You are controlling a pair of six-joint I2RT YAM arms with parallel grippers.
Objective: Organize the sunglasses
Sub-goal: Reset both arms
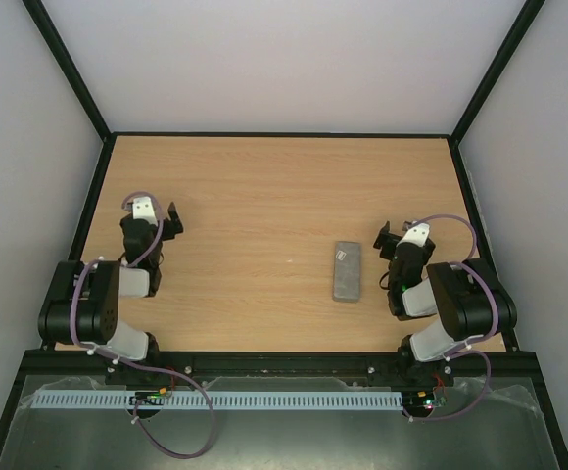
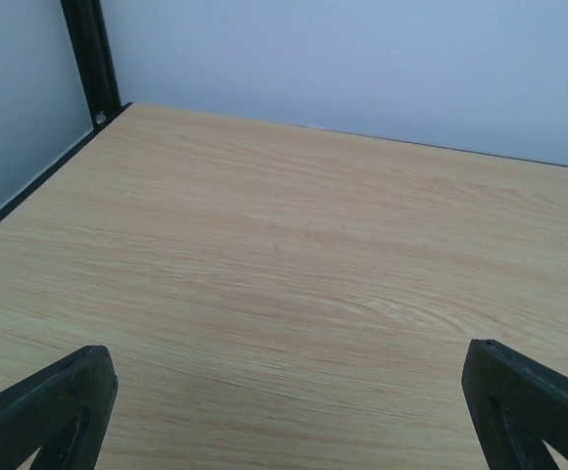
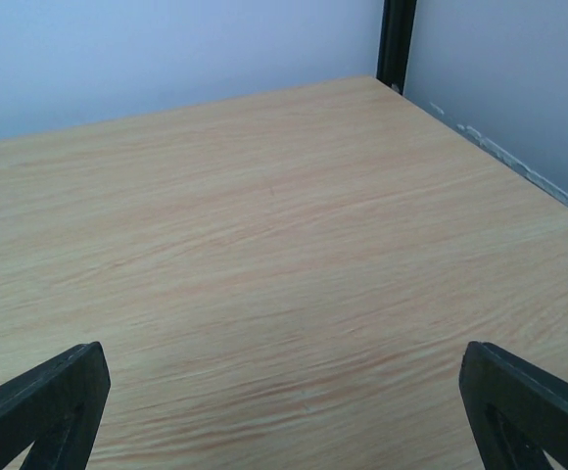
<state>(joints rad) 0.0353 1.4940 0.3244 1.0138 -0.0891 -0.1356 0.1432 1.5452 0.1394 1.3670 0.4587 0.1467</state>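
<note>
A light wooden surface (image 1: 264,186) is enclosed by pale walls and a black frame. On it only a grey case (image 1: 347,271) is seen, lying toward 4 o'clock from the centre. The sunglasses are found in no view, and whether they are inside the case cannot be told. The task is judged to be either at its very start or already finished. If work remains, the case would have to be approached first, most readily by the right end effector (image 1: 390,238), at whose 9 o'clock it lies. The left end effector (image 1: 173,221) hangs well apart, toward 9 o'clock of the surface. Both are spread wide and released, with nothing held or touched.
</note>
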